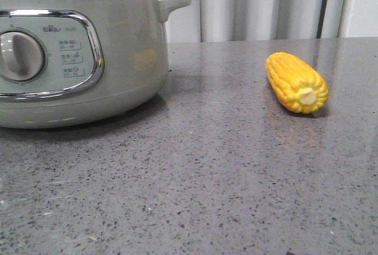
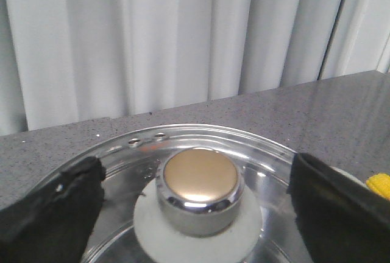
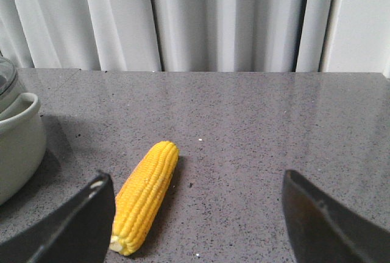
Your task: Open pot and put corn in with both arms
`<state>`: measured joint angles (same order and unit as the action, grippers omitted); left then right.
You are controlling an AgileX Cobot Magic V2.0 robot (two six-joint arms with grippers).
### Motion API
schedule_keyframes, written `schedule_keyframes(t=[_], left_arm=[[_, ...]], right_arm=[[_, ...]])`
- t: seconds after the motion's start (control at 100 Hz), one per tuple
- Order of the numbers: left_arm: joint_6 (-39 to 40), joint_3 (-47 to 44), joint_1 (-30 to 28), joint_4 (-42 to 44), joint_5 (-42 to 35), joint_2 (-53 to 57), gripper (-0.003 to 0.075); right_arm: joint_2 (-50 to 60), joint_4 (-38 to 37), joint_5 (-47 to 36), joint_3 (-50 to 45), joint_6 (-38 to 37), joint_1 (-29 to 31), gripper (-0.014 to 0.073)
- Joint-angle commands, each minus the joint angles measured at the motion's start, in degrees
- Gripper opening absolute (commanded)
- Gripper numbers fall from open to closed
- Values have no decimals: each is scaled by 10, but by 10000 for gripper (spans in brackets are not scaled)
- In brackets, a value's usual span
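The sage-green pot (image 1: 118,54) stands at the left of the grey counter with its glass lid on. In the left wrist view my left gripper (image 2: 198,205) is open, its black fingers (image 2: 55,214) on either side of the lid's chrome knob (image 2: 200,190) without touching it. The yellow corn (image 1: 296,82) lies on the counter to the right of the pot. In the right wrist view my right gripper (image 3: 195,226) is open above the counter, and the corn (image 3: 145,195) lies just inside its left finger (image 3: 73,229). Neither gripper shows in the front view.
White curtains (image 1: 260,4) hang behind the counter's back edge. The pot's side handle (image 1: 172,2) sticks out toward the corn. The pot's rim and handle (image 3: 15,126) show at the left edge of the right wrist view. A bit of corn (image 2: 379,184) shows in the left wrist view.
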<state>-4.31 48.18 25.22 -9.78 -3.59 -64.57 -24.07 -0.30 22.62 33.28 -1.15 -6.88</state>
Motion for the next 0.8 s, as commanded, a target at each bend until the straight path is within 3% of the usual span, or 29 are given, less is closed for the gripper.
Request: schedule_keyframes(t=[0.0,0.55,0.65,0.79], left_arm=[[-1,32,8,-5,-72,-20,584],[-1,71,8,-18,-98,-132,580],[-1,71,8,-19,-98,-132,538],[-1,71,8,-19,-98,-132,409]], right_arm=[[-8,-8,-44,21,6,4,504],[-8,-8,-40,20,6,4,503],[-8,-8,-40,20,6,4,503],[-8,-8,-40,20,6,4,503]])
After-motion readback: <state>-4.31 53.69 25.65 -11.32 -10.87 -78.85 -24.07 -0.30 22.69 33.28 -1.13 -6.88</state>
